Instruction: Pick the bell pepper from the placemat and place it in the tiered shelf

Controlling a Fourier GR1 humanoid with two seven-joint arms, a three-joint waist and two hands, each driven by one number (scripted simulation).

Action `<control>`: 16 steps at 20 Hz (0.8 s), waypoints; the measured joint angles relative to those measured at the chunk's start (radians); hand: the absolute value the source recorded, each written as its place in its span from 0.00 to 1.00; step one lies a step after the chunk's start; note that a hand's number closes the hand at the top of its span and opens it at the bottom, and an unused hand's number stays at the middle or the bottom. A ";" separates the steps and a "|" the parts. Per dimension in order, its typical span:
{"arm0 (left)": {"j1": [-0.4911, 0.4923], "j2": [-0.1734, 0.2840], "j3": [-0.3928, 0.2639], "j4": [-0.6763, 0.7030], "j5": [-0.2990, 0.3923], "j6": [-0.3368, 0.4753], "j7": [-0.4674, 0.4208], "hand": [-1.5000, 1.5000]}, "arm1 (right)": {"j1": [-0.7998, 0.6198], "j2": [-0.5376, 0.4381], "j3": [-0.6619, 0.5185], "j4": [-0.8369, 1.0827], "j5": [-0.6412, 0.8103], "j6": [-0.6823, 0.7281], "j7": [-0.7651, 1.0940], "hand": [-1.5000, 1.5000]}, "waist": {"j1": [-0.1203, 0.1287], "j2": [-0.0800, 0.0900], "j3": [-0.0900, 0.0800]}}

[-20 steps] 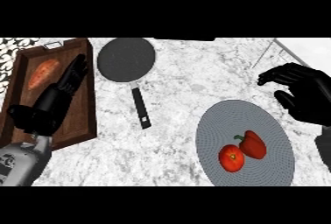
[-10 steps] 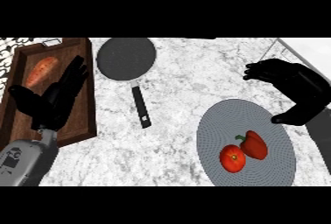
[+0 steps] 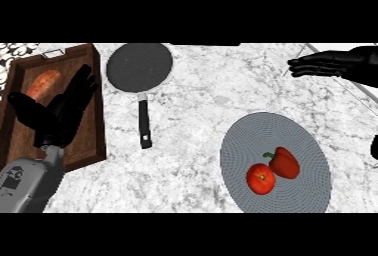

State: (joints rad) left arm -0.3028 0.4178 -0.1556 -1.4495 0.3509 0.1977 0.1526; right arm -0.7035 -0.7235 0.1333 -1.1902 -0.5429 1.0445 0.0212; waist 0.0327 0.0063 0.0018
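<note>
Bell pepper (image 3: 284, 162): red, green stem, lying on the grey round placemat (image 3: 244, 140) near the surface's right front corner, just beside a tomato (image 3: 260, 178), possibly touching it. Likely handling as light, hollow, glossy and somewhat slippery; best taken across the broad body, away from the stem and the tomato side.

Right hand (image 3: 332, 64): hovering at the surface's right rear, well apart from the pepper, fingers straight and close together and holding nothing.

Frying pan (image 3: 139, 67): dark, sitting at the rear, handle pointing toward the front.

Wooden tray (image 3: 92, 145): lying along the left edge, carrying an orange-red vegetable (image 3: 43, 82).

Left hand (image 3: 63, 107): resting over the tray, fingers straight and apart.
</note>
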 measured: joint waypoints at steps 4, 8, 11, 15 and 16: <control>0.014 0.007 0.012 0.000 0.006 -0.004 0.001 0.50 | -0.057 -0.060 0.017 -0.187 0.197 -0.005 -0.008 0.00 | -0.007 -0.006 0.002; 0.026 0.001 0.013 -0.014 0.002 -0.001 -0.002 0.50 | -0.033 -0.057 0.053 -0.361 0.416 -0.039 -0.050 0.00 | -0.014 -0.005 0.002; 0.035 0.000 0.020 -0.020 -0.004 0.001 0.000 0.50 | 0.046 -0.036 0.098 -0.458 0.578 -0.089 -0.104 0.00 | -0.021 -0.004 0.001; 0.033 -0.004 0.034 -0.008 -0.010 -0.019 -0.008 0.50 | 0.137 -0.026 0.170 -0.508 0.779 -0.170 -0.203 0.00 | -0.024 -0.003 0.000; 0.028 -0.006 0.039 -0.003 -0.013 -0.020 -0.006 0.50 | 0.141 -0.028 0.185 -0.499 0.824 -0.186 -0.230 0.00 | -0.024 -0.003 0.000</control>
State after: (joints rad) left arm -0.2753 0.4122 -0.1170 -1.4524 0.3374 0.1777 0.1467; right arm -0.5624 -0.7520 0.3179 -1.6895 0.2806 0.8580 -0.2084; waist 0.0088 0.0034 0.0020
